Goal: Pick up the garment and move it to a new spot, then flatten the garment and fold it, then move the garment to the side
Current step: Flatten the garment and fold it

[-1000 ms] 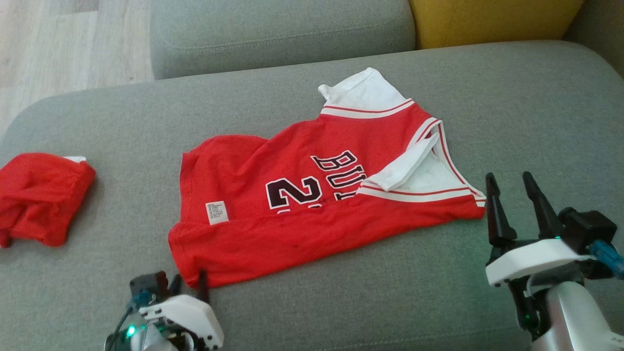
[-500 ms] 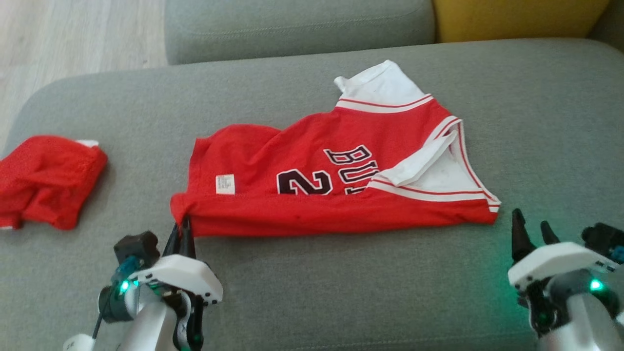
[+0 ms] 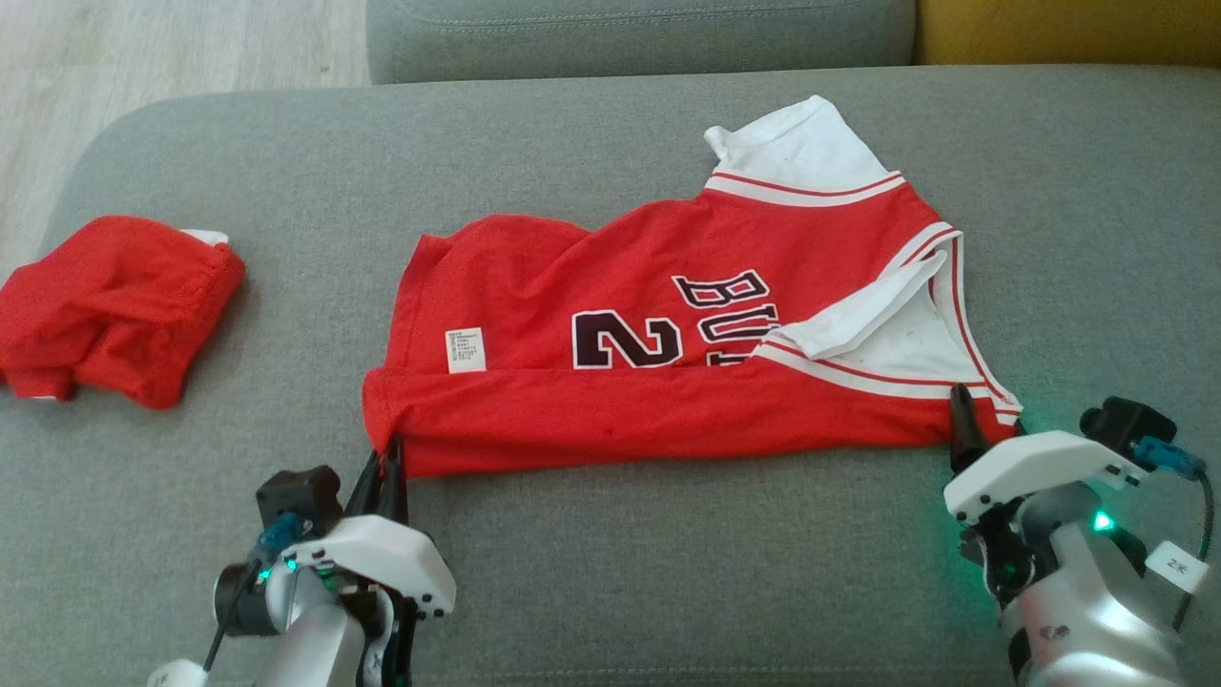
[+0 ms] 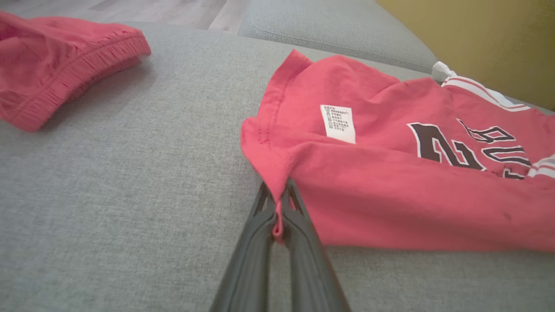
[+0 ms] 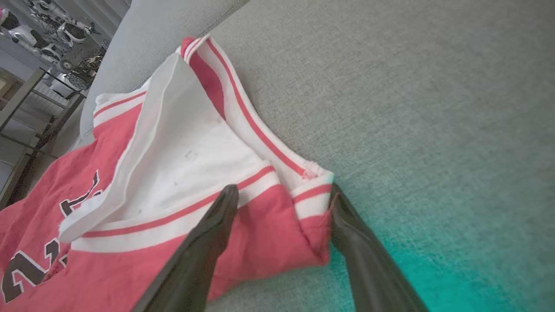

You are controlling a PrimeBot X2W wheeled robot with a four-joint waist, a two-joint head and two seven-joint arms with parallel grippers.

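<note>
The garment [image 3: 668,382] lies half folded on the sofa [image 3: 668,582], left pincer [image 4: 277,195] clamped on its hem corner, right pincer [image 5: 282,190] wide around the shoulder corner, so finishing the fold and moving it aside seem left

I see the red jersey [image 3: 668,363] lying half-folded on the grey sofa [image 3: 610,592], with its number and white label facing up. My left hand [image 3: 389,456] has pinched together on the near left corner. My right hand [image 3: 987,420] is at the near right corner, one dark finger against the striped hem. A bunched red garment [image 3: 114,305] lies well apart on the left.
</note>
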